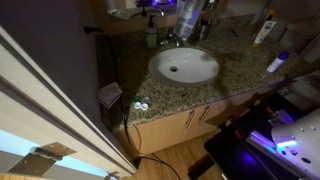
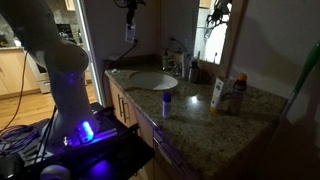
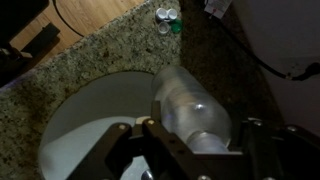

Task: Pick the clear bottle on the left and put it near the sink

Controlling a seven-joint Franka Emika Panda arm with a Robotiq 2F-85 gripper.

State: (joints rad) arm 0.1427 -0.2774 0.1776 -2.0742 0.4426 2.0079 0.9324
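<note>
Clear bottle [image 3: 185, 100] in gripper [image 3: 195, 132] abv sink [image 3: 90, 125].

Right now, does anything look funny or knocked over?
I see nothing spilled or broken. One funny thing: the clear bottle is up in the air, pinched in the gripper above the sink rim.

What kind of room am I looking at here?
Most likely a home bathroom: a white oval sink set in a speckled granite countertop, wooden cabinets beneath, and a white bottle standing on it.
</note>
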